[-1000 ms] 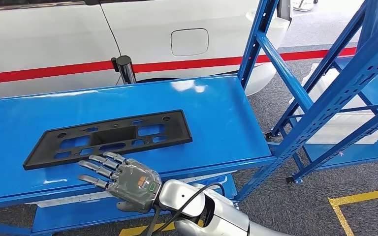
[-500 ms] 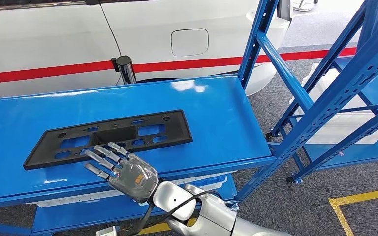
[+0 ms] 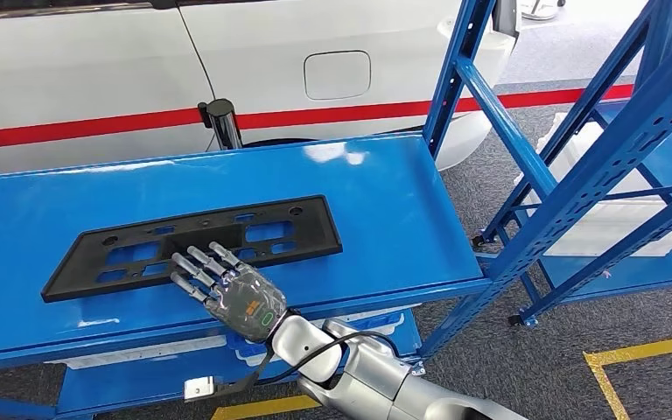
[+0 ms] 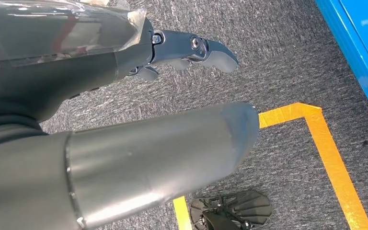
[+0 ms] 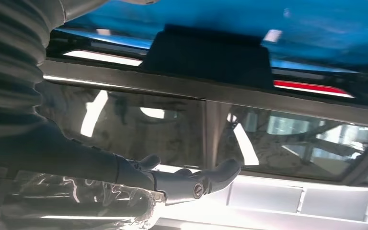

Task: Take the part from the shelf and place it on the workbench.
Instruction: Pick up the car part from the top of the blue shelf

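Blue workbench (image 3: 385, 201), unlabelled black part (image 3: 194, 245), open-fingered right hand (image 3: 232, 293)

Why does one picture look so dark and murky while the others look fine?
The right wrist view faces a bright background, so the right hand is silhouetted. The head view is evenly lit and sharp, with white glare on the blue workbench. In the left wrist view the close left hand is soft-focused, the carpet sharper.

- One black part (image 3: 197, 245), flat on the workbench (image 3: 385, 201).
- One blue workbench.
- One blue shelf rack (image 3: 595, 157).
- One white car (image 3: 140, 61) with one red stripe.
- Two robot hands: right hand (image 3: 227, 293), left hand (image 4: 124, 120).
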You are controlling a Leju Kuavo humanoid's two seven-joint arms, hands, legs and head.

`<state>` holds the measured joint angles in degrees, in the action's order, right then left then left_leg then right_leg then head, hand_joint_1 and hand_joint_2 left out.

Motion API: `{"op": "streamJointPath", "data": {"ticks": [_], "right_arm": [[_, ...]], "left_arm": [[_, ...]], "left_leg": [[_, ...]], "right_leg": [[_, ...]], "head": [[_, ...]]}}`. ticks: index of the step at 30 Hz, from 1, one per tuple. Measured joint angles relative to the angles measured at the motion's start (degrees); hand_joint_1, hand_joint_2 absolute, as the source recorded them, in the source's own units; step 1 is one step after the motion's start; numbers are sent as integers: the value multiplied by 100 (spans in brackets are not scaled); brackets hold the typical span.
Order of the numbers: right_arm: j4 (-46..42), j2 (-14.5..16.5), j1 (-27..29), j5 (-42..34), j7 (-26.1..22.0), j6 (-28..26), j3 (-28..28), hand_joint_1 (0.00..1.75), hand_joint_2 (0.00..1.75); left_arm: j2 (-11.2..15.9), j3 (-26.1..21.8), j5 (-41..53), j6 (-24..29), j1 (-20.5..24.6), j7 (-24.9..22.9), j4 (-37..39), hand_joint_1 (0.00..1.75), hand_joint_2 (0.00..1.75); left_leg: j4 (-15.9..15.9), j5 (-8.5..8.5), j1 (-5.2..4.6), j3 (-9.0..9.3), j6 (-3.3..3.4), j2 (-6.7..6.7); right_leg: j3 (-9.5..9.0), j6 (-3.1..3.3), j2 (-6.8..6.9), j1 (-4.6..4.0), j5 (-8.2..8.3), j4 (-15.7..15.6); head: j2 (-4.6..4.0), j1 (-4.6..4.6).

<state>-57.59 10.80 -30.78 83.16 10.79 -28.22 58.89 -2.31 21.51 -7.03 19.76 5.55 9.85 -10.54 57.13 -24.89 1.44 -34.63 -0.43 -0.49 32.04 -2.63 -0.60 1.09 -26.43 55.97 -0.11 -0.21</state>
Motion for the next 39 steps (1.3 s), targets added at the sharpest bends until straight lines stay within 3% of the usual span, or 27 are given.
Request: {"op": "streamJointPath", "data": {"ticks": [7,26,39], "right_arm": [[364,39,-84,389,462,-524,-126,0,175],[635,156,-81,377,312,-521,-543,0,175],[1327,488,-322,359,305,-460,-661,0,175]], "left_arm": [[1,20,60,-47,6,-40,0,0,0],[1,26,99,-45,19,-79,0,0,0],[-4,42,165,-50,63,-140,0,0,0]], "left_leg": [[0,0,-1,1,0,0],[0,0,0,1,0,0],[0,0,1,18,0,3]], "right_leg": [[-1,0,0,0,1,0],[0,0,0,0,0,0],[-8,0,-2,1,0,0]], "head": [[0,0],[0,-1],[0,-1]]}}
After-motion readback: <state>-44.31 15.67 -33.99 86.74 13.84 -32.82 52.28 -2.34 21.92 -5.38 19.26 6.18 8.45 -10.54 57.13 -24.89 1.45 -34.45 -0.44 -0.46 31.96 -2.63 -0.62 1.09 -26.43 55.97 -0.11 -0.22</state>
